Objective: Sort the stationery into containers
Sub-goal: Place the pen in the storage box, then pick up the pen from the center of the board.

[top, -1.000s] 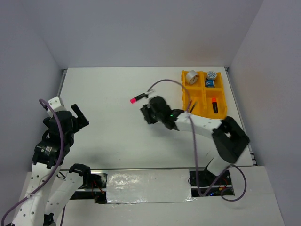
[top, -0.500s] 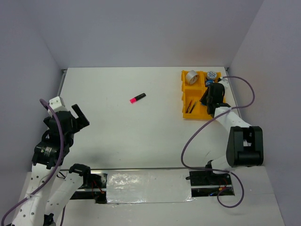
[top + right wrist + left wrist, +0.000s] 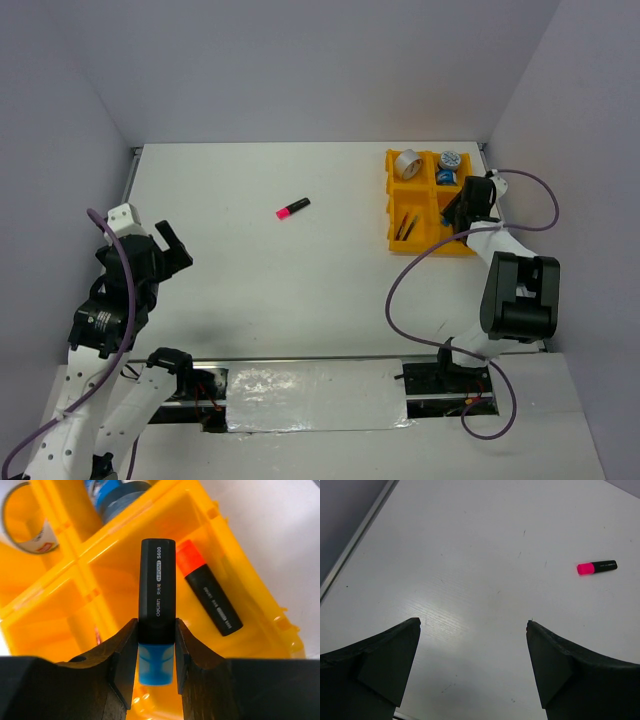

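Note:
My right gripper is shut on a black highlighter with a blue cap. It holds it over the near right compartment of the yellow tray, where an orange-capped highlighter lies. From above, the gripper hides that compartment of the tray. A silver tape ring sits far left, blue-white tape rolls far right, and thin pens near left. A pink-capped highlighter lies on the table's middle, also in the left wrist view. My left gripper is open and empty.
The tray stands at the table's far right, close to the right wall. The right arm's purple cable loops over the table in front of the tray. The table's left edge rail runs beside my left gripper.
My right gripper has swung from the table's middle, near the pink highlighter, to over the tray's near right compartment. The left arm has barely moved.

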### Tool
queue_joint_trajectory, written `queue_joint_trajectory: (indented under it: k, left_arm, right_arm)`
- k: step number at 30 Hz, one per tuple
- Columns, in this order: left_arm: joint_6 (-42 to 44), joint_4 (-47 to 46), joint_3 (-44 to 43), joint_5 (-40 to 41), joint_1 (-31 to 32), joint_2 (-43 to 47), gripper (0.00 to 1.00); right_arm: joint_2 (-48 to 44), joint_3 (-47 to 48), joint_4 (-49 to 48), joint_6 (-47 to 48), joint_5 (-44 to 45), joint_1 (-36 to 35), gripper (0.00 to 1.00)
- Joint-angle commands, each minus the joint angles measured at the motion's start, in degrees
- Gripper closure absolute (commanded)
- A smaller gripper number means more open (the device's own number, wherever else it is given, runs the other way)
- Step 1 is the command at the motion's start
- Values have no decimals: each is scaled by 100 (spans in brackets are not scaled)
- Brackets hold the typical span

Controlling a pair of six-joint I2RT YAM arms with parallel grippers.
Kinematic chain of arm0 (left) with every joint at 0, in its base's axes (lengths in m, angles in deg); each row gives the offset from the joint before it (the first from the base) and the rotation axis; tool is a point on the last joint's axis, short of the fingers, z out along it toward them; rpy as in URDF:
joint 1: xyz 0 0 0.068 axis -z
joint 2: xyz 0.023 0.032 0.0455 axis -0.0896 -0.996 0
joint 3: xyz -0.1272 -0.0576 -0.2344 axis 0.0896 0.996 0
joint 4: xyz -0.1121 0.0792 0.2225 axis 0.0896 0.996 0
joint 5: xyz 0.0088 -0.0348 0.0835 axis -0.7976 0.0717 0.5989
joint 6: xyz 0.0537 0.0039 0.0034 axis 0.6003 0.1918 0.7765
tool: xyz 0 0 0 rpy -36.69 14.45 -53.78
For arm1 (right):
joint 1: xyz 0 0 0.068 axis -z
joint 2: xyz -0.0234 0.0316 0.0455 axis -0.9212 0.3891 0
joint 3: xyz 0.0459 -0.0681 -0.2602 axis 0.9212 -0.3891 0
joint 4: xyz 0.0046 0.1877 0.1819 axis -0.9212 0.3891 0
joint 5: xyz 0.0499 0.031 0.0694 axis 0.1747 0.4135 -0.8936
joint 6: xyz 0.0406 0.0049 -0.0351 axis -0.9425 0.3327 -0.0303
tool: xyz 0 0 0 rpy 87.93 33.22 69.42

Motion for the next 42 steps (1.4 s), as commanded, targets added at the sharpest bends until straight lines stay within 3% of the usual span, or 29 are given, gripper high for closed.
queue_joint_trajectory:
  k: [1, 3, 6, 7, 8, 12, 14, 17, 21, 23, 24, 25, 27, 28, 30, 33, 34, 36, 38, 40, 42]
  left_arm:
    - [162, -275, 41, -72, 47, -28, 1]
    - [171, -275, 41, -81, 82, -37, 1]
    - [180, -275, 41, -81, 117, -28, 1]
    - [180, -292, 41, -98, 117, -37, 1]
    - [197, -301, 41, -142, 126, -37, 1]
    - [215, -292, 24, -151, 126, -81, 1]
    - [206, -284, 15, -142, 126, -99, 1]
    - [198, -275, 15, -116, 126, -99, 1]
    - [171, -257, 6, -63, 126, -98, 1]
    - [171, -248, 15, -72, 126, -98, 1]
    - [180, -274, 15, -89, 126, -98, 1]
    - [197, -292, 32, -142, 126, -90, 1]
    - [206, -292, 33, -151, 144, -81, 1]
    - [198, -275, 33, -99, 161, -72, 1]
    - [163, -248, 24, -37, 222, -55, 1]
    - [180, -283, 33, -71, 275, -19, 1]
    - [206, -318, 50, -124, 284, -28, 1]
    - [215, -301, 33, -125, 275, -89, 1]
    - [198, -275, 15, -107, 276, -98, 1]
    - [224, -301, 41, -133, 276, -37, 1]
    - [224, -327, 50, -160, 275, 7, 1]
  right_arm:
    - [126, 348, 83, -115, -38, 104, 62]
    - [-31, 348, 23, -132, -204, 104, 46]
    - [-417, 401, 83, -45, -240, 43, 40]
    - [-619, 436, 127, 60, -205, 17, 26]
    - [-725, 514, 162, 105, -144, -1, 1]
    - [-1174, 743, 627, 202, -143, -167, 0]
    - [-1455, 778, 628, 342, 65, -824, 0]
    - [-1430, 1050, 1180, 299, 1572, -2677, 0]
    - [-457, 1752, 1471, -508, 2149, -4252, 0]
    - [606, 2840, 2179, -1211, 2596, -4849, 0]
    - [1062, 3340, 2436, -1405, 2721, -4974, 0]
    - [2006, 4459, 2743, -1624, 2783, -5071, 0]
    - [2986, 5685, 3342, -1207, 2365, -5177, 0]
    - [3957, 7075, 3718, -1161, 2396, -5195, 0]
    - [5077, 8706, 5402, -1850, 2633, -5108, 0]
    - [5146, 8499, 5105, -2513, 2757, -5011, 0]
    - [4988, 7652, 4267, -2540, 2766, -5011, 0]
    - [4733, 6943, 3418, -2383, 2609, -4985, 0]
    - [4985, 7367, 3606, -2339, 2363, -4932, 0]
    - [5827, 8855, 4437, -2119, 2213, -4879, 0]
    - [6311, 9495, 4662, -1935, 1941, -4800, 0]
